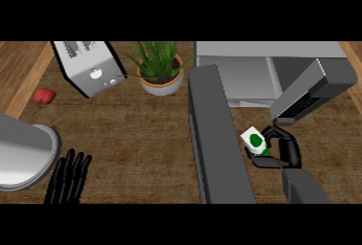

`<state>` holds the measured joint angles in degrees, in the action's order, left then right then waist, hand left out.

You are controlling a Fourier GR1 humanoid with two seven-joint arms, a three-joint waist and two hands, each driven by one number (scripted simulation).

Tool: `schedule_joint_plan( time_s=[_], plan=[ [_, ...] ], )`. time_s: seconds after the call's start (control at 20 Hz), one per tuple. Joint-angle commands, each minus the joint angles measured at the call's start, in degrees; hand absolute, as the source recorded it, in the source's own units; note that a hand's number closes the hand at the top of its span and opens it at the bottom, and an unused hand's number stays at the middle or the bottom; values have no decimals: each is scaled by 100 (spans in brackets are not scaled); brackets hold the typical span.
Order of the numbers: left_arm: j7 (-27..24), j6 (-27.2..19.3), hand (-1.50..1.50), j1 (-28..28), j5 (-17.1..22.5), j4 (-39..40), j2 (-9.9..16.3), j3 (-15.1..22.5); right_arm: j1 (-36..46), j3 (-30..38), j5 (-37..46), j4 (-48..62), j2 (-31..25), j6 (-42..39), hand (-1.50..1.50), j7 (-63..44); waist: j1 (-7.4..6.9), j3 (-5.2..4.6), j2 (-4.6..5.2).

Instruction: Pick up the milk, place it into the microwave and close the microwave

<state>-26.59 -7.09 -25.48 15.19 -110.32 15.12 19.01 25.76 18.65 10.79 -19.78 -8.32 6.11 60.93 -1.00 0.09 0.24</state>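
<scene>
From my head view, my right hand is curled round the milk, a small white carton with a green mark, thumb and fingers pinching it from the right and below, so the carton sits at my fingertips, tilted, its long axis leaning up and to the left. The relation that matters: the microwave cavity lies up the view from the carton, well apart, and the open microwave door runs as a long dark slab just left of the milk, almost touching it. I judge the next move is forward into the cavity, keeping clear of that door. My left hand rests low at the left, fingers straight and released, far from the milk. The brown counter also carries a potted plant, a red apple, a grey slab-like appliance and a metal pot at the left edge.
</scene>
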Motion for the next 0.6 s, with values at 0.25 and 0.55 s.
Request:
schedule_joint_plan(
  time_s=[0.25, 0.55],
  plan=[
    [-119, 382, -150, -479, 257, -289, 251, -284, -68, -252, -128, -600, 456, -366, 150, 374, 65, -10, -41],
    [-418, 709, -150, -381, 530, 263, 309, -812, -152, -742, -174, -1450, 820, 433, 150, -296, 93, -14, -48]
  ],
)
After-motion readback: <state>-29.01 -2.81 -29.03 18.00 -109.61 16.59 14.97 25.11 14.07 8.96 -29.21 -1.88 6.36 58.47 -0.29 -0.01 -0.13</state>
